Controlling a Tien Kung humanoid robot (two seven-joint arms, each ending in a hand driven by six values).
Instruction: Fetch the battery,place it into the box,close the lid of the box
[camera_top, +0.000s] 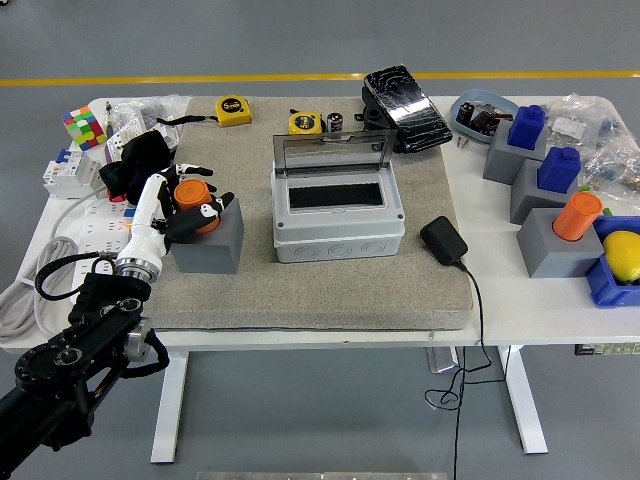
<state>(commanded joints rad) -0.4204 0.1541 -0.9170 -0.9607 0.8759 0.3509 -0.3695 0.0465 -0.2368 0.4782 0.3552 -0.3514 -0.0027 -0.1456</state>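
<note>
A white surface (500, 300) carried a grey mat (330, 290) across its left and middle. Near the mat's left edge stood a grey block (208, 245) with an orange cylindrical battery (193, 200) upright in its top. The left hand (185, 205) reached in from the lower left corner, its black-tipped fingers (212, 210) wrapped around the battery, grasping it where it sat in the block. At the mat's centre sat a grey box (338, 215), its clear lid (331, 152) raised and leaning toward the far edge, the dark inside exposed. A black adapter (443, 240) lay just right of the box. Near the right edge stood more grey blocks holding blue pieces and another orange cylinder (577, 215).
</note>
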